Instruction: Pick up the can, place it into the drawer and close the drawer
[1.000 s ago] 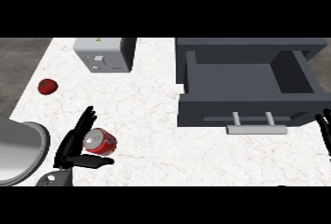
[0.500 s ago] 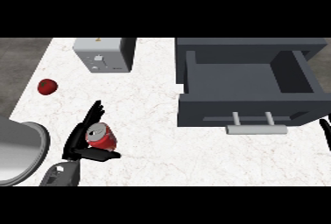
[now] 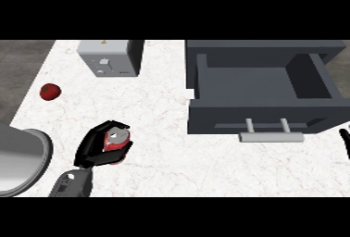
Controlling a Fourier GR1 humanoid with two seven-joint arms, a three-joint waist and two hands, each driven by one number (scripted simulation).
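Can [image 3: 117,138], lower left, sits upright in the left hand's [image 3: 95,150] curled fingers; bare counter [image 3: 171,157] separates it from the open drawer [image 3: 263,85].

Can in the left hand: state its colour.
Red with a silver top, seen in the head view: can, left hand.

The black left hand [image 3: 96,150] is curling its fingers and thumb around the red cylindrical can with a silver top [image 3: 116,138], near the front left edge of the white marbled counter [image 3: 171,152]. The dark grey open drawer [image 3: 263,95] with a pale bar handle [image 3: 271,136] is sitting toward the right edge. Black fingertips of the right hand [image 3: 345,141] are showing at the right edge.
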